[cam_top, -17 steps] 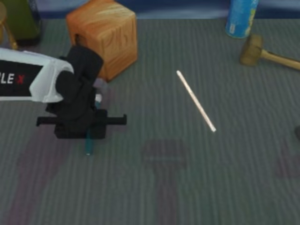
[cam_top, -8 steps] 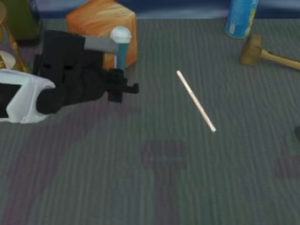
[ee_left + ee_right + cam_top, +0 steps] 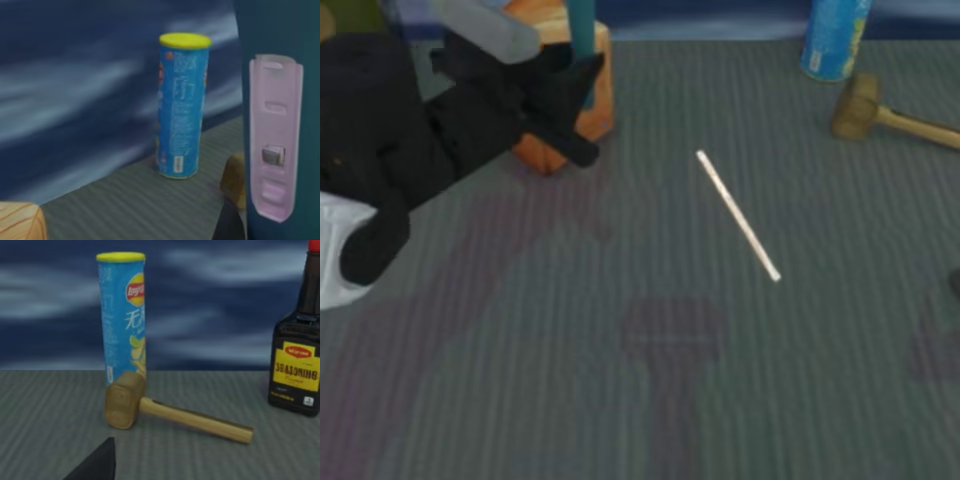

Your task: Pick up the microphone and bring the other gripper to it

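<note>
Got the microphone [image 3: 583, 30] pinched in my left end effector [image 3: 570, 95], lifted off the surface [image 3: 720, 380] up over the wooden block [image 3: 600, 95] at far left. My right end effector [image 3: 97, 462] barely peeks in near the mallet [image 3: 125, 400]; can't tell its state.

The grey ribbed table [image 3: 620, 400] carries a wooden block [image 3: 592, 105] under the left gripper [image 3: 582, 105]; stick [image 3: 738, 215], can [image 3: 832, 38] and mallet [image 3: 880, 115] lie well off toward its right.

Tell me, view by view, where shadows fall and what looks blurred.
Top view: faint dark shadows lie on the mat, none sharp. Left wrist view: the blue backdrop is streaky, the microphone looms close and soft. Right wrist view: the wooden mallet reads clearly, backdrop streaked.
</note>
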